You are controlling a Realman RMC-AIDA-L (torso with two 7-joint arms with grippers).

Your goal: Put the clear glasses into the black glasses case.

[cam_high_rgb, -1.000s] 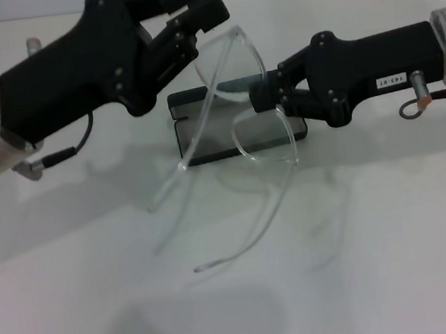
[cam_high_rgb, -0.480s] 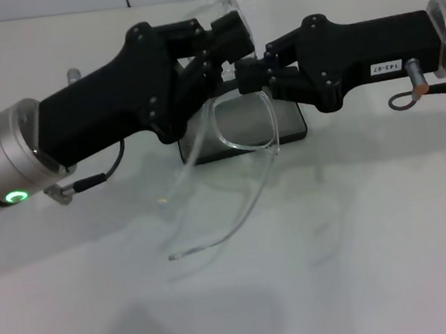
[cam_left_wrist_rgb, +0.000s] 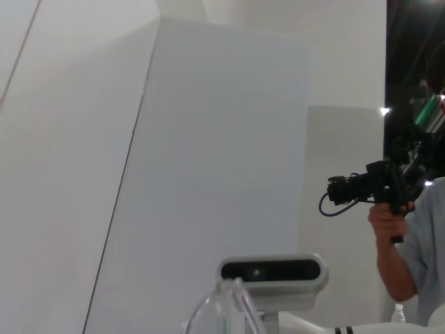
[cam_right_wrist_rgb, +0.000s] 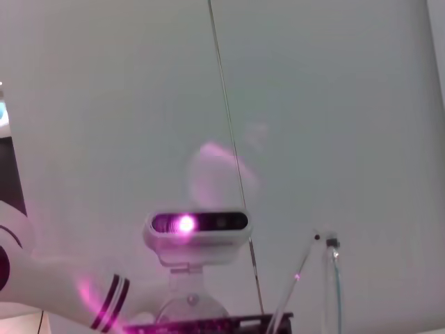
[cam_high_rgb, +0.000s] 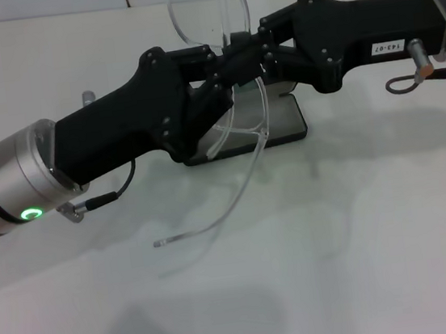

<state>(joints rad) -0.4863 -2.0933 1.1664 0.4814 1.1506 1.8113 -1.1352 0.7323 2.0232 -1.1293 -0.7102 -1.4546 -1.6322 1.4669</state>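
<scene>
The clear glasses (cam_high_rgb: 205, 10) are held up in the air over the table, tilted, with one lens standing above both grippers. The other lens and one long temple arm hang down toward the table's front. My right gripper (cam_high_rgb: 251, 49) reaches in from the right and is shut on the frame near its middle. Coming from the left, my left gripper (cam_high_rgb: 223, 67) meets the glasses at the same spot, right against the right gripper. The black glasses case (cam_high_rgb: 287, 122) lies on the table just below and behind them, largely hidden by the arms. A clear piece of the glasses (cam_left_wrist_rgb: 224, 306) shows in the left wrist view.
The white table (cam_high_rgb: 360, 223) spreads out in front of the case, and a white wall (cam_high_rgb: 64, 1) runs along its back edge. Each wrist view looks across at the other arm's wrist camera (cam_left_wrist_rgb: 271, 273). A person holding a camera (cam_left_wrist_rgb: 400, 202) stands off to the side.
The left arm has swung right and closed in on the right gripper. The glasses have turned upward, with one lens now above the grippers and a single temple arm trailing below.
</scene>
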